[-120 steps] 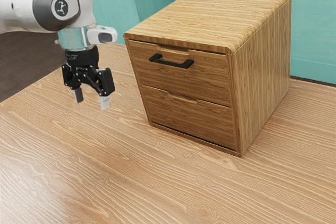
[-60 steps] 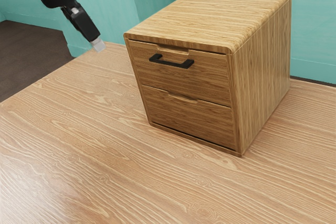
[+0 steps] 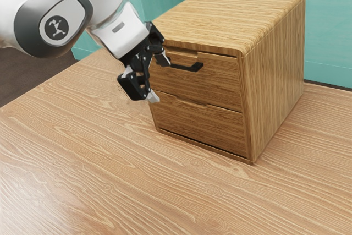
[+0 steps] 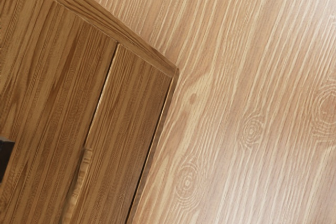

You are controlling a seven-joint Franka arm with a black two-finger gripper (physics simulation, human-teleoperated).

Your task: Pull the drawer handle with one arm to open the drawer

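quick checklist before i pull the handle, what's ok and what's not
1. Top drawer shut, flush with the cabinet: ok.
2. Gripper open: ok, fingers stand apart.
3. Gripper at the handle: not ok, it is still short of the handle.
4. Gripper centred on handle: not ok.
5. Handle between both fingers: not ok, it is not between them yet.
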